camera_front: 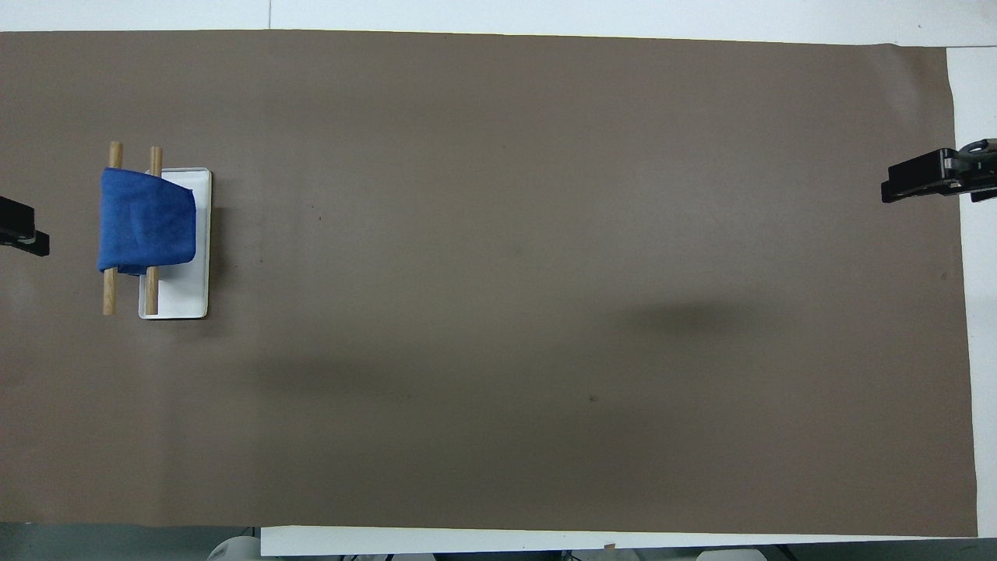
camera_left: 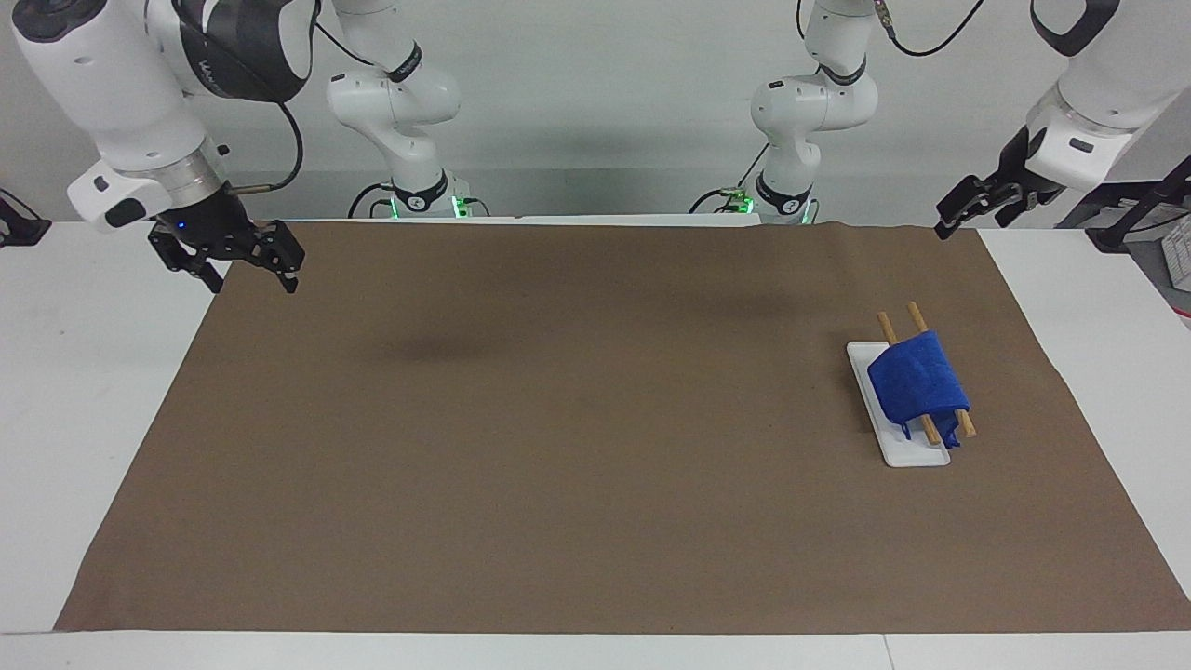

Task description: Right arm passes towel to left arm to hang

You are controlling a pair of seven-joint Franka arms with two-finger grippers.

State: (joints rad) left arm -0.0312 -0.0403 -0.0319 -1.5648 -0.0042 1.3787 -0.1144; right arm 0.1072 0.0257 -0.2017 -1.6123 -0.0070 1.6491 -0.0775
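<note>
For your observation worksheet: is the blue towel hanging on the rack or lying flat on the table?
Hanging. The towel is draped over both wooden rods of the rack, its edges drooping down, and neither tool touches it.
</note>
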